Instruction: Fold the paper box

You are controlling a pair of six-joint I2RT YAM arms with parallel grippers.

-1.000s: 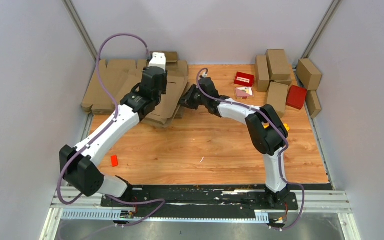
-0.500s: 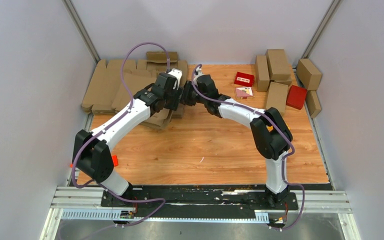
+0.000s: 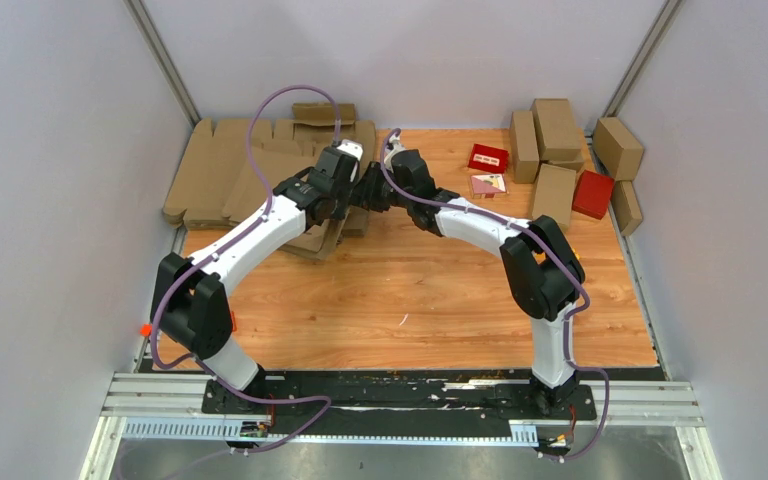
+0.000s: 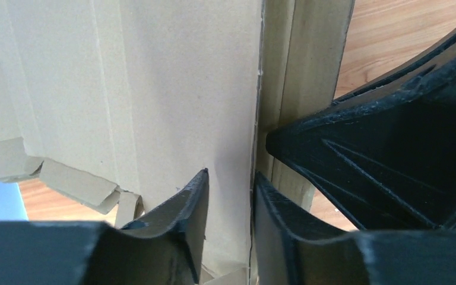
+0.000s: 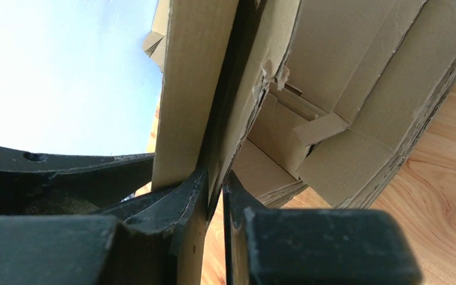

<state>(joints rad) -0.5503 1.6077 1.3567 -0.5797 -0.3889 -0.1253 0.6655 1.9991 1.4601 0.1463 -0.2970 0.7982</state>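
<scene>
The paper box is a brown die-cut cardboard sheet (image 5: 190, 89) lifted on edge at the back middle of the table. My right gripper (image 5: 215, 178) is slightly open at its lower edge. In the top view the right gripper (image 3: 372, 192) meets my left gripper (image 3: 353, 190) nose to nose, and the two hide most of the sheet. In the left wrist view a broad panel of the sheet (image 4: 172, 89) fills the frame. My left gripper (image 4: 230, 178) stands with a narrow gap between its fingers, straddling a panel edge next to the right-hand finger (image 4: 273, 202).
A stack of flat brown blanks (image 3: 225, 170) lies at the back left, right under and beside both grippers; it also shows in the right wrist view (image 5: 356, 119). Finished brown boxes (image 3: 555, 125) and red boxes (image 3: 592, 192) stand at the back right.
My left gripper moved mainly down, close to the right gripper. The right gripper shifted slightly back and stands slightly open at the sheet.
</scene>
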